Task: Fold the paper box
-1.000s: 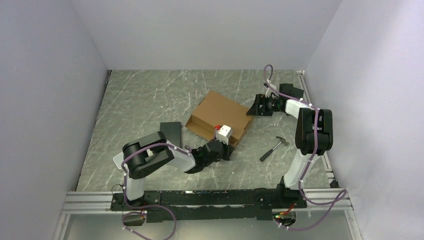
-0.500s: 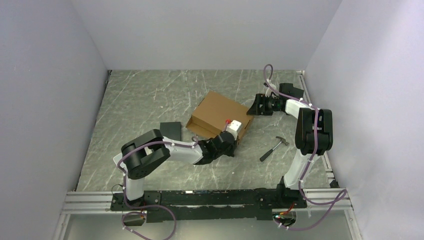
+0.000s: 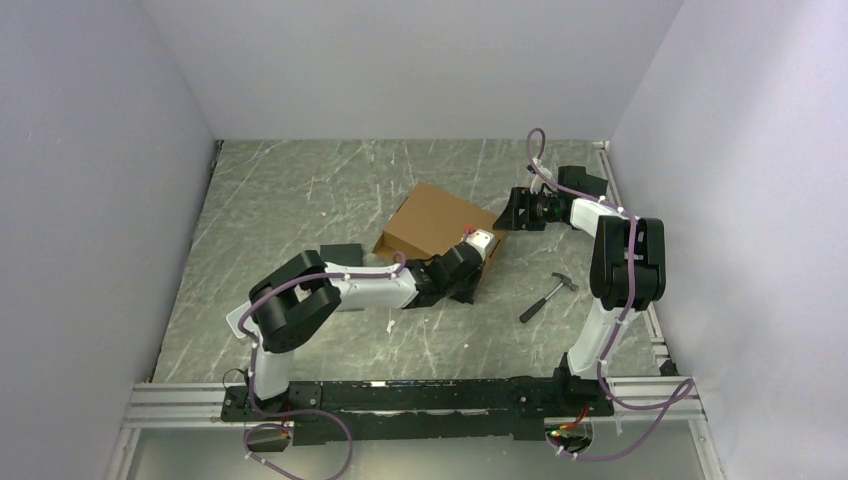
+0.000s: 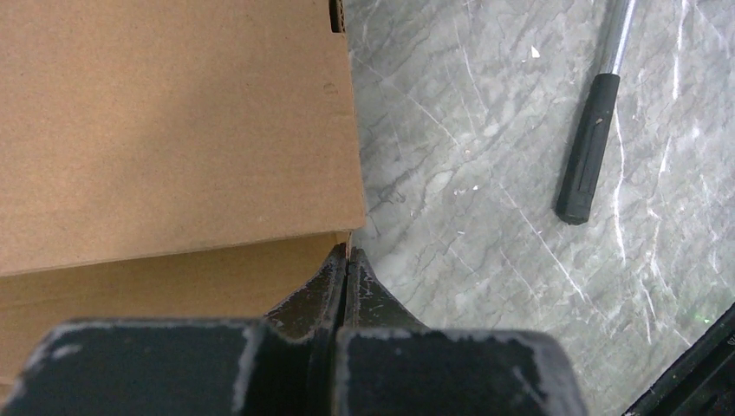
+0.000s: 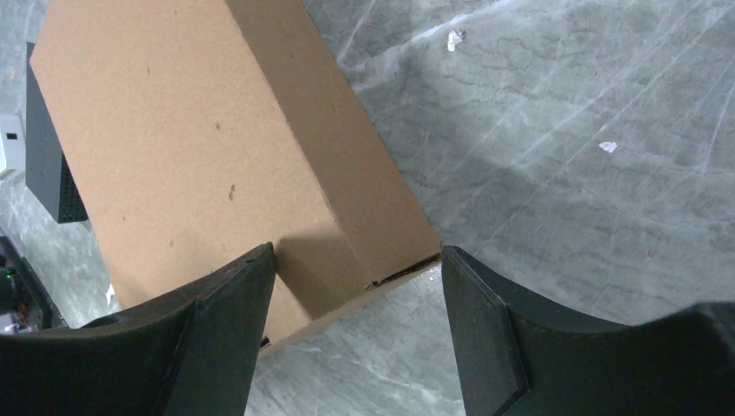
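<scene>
Tabletop (image 3: 300, 190), veined grey, bears paper box (image 3: 435, 220); walls (image 3: 420, 60) pale.

Left arm (image 3: 365, 290) stretched low forward, left hand (image 4: 347, 260) pinched closed, right hand (image 5: 357, 256) spread wide apart.

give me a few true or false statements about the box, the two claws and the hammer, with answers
1. The left claw is shut, its tips at a corner of the paper box. True.
2. The right claw is shut on the hammer. False: it is open, with a finger on each side of a box corner.
3. The hammer lies on top of the box. False: it lies on the table, right of the box.
4. A black block sits on the table left of the box. True.
</scene>
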`<state>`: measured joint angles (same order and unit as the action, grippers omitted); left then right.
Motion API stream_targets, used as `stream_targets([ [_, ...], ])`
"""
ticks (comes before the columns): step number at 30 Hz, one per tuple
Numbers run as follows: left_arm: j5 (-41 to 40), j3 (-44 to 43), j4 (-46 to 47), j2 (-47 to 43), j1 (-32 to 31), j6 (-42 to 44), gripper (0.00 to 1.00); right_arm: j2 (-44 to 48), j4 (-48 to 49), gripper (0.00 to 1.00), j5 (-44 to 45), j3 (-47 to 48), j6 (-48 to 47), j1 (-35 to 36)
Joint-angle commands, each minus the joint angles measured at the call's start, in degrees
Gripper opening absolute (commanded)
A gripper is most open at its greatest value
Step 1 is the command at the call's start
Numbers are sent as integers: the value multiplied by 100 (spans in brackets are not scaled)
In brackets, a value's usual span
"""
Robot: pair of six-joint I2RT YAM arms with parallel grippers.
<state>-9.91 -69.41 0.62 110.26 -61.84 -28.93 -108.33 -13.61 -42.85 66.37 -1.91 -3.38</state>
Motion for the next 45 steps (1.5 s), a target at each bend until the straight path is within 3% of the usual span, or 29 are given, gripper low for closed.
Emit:
stream_targets([
  [1, 426, -275, -23, -3, 73, 44, 5, -183, -183, 72, 571, -45, -301, 111],
  [10, 1212, 67, 225, -330, 202, -106, 33, -188, -195, 72, 567, -45, -310, 114],
  [22, 1562, 840, 542, -1421, 336, -142, 50, -197, -208, 72, 543, -36, -319, 109],
  [25, 1798, 1333, 709, -1761, 413, -284, 45, -197, -204, 72, 539, -38, -323, 109],
  [29, 2000, 2124, 1091, -1956, 524, -739, 14, -188, -199, 72, 557, -32, -326, 109],
  [33, 2107, 2855, 2066, -1740, 576, -1457, 1, -179, -203, 72, 567, -31, -319, 106],
  [37, 2005, 2876, 2669, -1242, 633, -1980, 0, -188, -197, 72, 567, -50, -319, 107],
  [45, 1529, 2500, 2996, -507, 671, -2786, 0, -188, -195, 72, 564, -45, -311, 110],
])
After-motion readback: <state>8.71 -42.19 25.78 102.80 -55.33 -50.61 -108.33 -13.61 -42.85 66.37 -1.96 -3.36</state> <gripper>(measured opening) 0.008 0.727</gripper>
